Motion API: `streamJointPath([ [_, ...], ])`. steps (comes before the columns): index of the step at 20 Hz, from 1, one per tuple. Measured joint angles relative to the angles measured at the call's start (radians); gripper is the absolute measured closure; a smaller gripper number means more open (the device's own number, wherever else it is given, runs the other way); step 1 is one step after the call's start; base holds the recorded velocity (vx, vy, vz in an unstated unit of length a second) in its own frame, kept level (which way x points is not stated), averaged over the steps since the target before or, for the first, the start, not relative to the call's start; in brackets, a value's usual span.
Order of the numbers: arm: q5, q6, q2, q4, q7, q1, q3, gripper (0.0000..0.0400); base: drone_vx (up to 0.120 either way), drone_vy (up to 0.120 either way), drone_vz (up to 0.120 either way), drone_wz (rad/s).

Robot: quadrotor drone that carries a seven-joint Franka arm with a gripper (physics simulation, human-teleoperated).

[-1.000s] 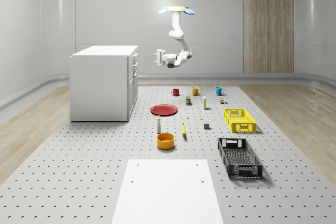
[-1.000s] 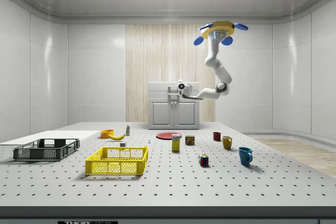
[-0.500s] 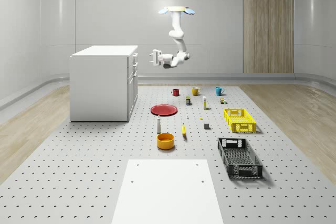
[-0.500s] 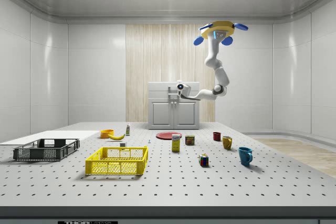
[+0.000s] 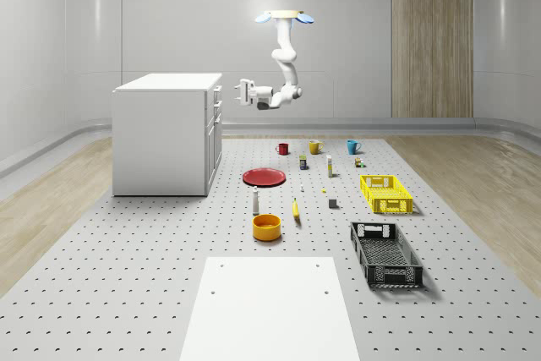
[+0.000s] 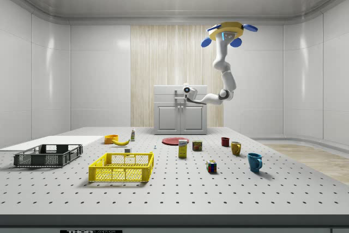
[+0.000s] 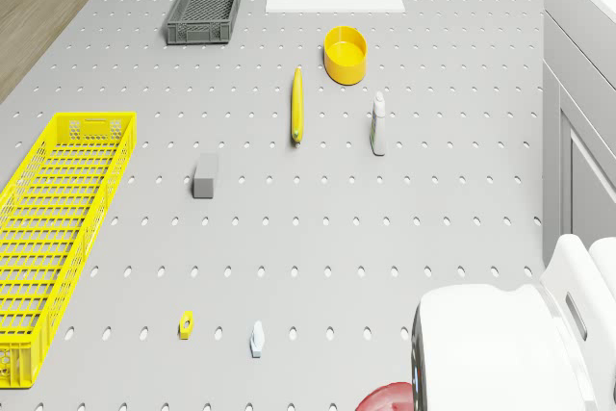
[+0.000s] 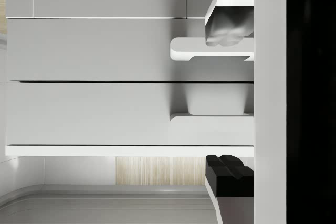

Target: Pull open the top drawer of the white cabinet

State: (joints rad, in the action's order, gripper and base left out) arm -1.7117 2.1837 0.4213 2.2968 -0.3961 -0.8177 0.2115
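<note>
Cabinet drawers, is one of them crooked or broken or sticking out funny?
No, nothing stands out. The white cabinet stands square, and in the wrist view both drawer fronts sit flush and shut, with the top drawer and its handle looking straight. The drone hovers beside the cabinet, its tool short of the drawers, fingers open.

My drone [image 6: 227, 30]: yellow body, blue rotor discs, grey underside. My arm [image 5: 286, 57]: glossy white, rounded jointed segments. My gripper [image 5: 243, 92]: white housing; behind the fingers, a grey wrist band.
</note>
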Motion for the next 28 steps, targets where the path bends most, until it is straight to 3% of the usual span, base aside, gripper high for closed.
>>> streamJointPath([
  [11,-0.087,-0.043,-0.055,0.049,0.11,0.069,-0.063,0.0095,0.0,0.0,0.0,0.0],
  [18,-0.14,-0.034,-0.105,0.022,0.141,0.099,-0.127,0.0095,0.0,0.0,0.0,0.0],
  [28,-0.179,-0.024,-0.145,-0.01,0.154,0.147,-0.203,0.0095,0.0,0.0,0.0,0.0],
])
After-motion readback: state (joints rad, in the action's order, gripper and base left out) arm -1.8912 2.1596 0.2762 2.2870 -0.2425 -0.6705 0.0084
